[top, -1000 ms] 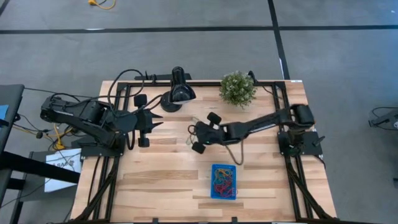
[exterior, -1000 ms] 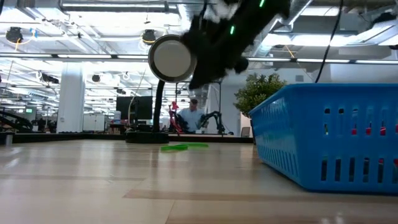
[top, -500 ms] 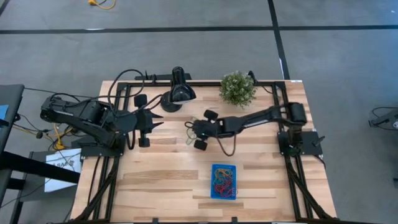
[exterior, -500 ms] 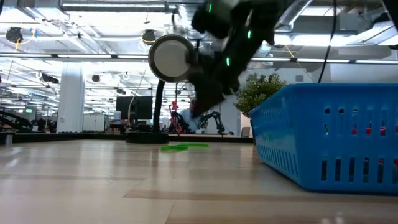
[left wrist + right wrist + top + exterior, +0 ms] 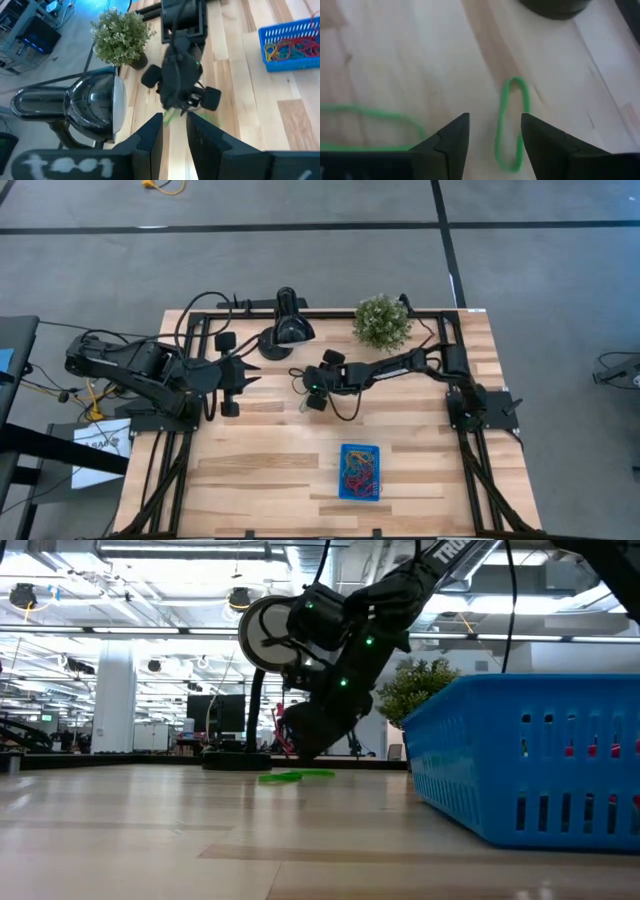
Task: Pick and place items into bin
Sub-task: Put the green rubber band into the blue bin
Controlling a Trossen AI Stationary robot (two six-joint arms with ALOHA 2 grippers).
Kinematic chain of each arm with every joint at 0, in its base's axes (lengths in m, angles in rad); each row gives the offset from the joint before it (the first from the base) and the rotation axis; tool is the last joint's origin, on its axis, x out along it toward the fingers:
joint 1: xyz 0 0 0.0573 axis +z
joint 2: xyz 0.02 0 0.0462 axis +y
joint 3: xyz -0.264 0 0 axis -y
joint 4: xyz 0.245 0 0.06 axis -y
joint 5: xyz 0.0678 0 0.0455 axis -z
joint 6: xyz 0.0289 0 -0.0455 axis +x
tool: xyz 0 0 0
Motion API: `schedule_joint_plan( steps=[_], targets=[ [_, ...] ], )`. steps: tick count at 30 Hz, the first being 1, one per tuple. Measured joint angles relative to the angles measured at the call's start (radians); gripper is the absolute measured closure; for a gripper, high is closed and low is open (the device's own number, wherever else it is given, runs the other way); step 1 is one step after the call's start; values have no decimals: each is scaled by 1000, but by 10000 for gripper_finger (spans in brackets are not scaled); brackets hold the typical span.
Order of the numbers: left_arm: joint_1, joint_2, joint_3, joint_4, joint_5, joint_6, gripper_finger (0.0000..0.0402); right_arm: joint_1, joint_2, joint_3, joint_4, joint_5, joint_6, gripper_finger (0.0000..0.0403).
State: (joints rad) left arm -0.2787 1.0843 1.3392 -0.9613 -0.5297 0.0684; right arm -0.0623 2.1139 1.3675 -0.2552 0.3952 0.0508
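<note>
Two green rubber bands lie flat on the wooden table near the lamp; one loop (image 5: 511, 120) shows just ahead of my right gripper (image 5: 492, 137), another (image 5: 370, 127) beside it. In the low view they (image 5: 297, 776) lie under that gripper. My right gripper (image 5: 305, 387) hovers low over them, open, fingers either side of the loop's near end, touching nothing. The blue bin (image 5: 359, 472) holds several coloured bands (image 5: 292, 47). My left gripper (image 5: 174, 137) waits at the table's left, a narrow gap between its fingers and nothing in it.
A black lamp (image 5: 288, 330) stands at the far edge, close to the green bands. A potted green plant (image 5: 382, 322) is to its right. Black frame rails (image 5: 320, 314) run along the far edge and both sides. Bare wood lies between the bands and the bin.
My right gripper has gone toward the table's left and far edge, closer to the lamp, and has come down toward the green bands. Its wrist has rolled somewhat on the way. The bands and the bin have stayed where they were.
</note>
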Motion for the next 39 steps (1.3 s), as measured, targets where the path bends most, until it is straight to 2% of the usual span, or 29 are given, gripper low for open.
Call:
schedule_joint_plan(
  steps=[7, 10, 12, 16, 19, 25, 30, 39],
  targets=[
    [0, 0, 0, -40, 0, -22, 325, -50, 33, 7, -5, -20, 135, 253],
    [0, 0, 0, -50, 0, -26, 325, -68, 43, 8, 0, -108, 144, 265],
    [0, 0, 0, -52, 0, -27, 325, -70, 43, 8, 1, -121, 143, 272],
    [0, 0, 0, -54, 0, -27, 325, -56, 44, 7, 6, -35, 144, 285],
    [0, 0, 0, -54, 0, -27, 325, -59, 44, 6, 7, -33, 148, 303],
    [0, 0, 0, -54, 0, -27, 325, -61, 44, 5, 6, -48, 166, 391],
    [0, 0, 0, -54, 0, -27, 325, -37, 47, 19, -13, -11, 159, 398],
    [0, 0, 0, -55, 0, -34, 325, 93, -19, 162, -285, 69, 155, 401]
  ],
)
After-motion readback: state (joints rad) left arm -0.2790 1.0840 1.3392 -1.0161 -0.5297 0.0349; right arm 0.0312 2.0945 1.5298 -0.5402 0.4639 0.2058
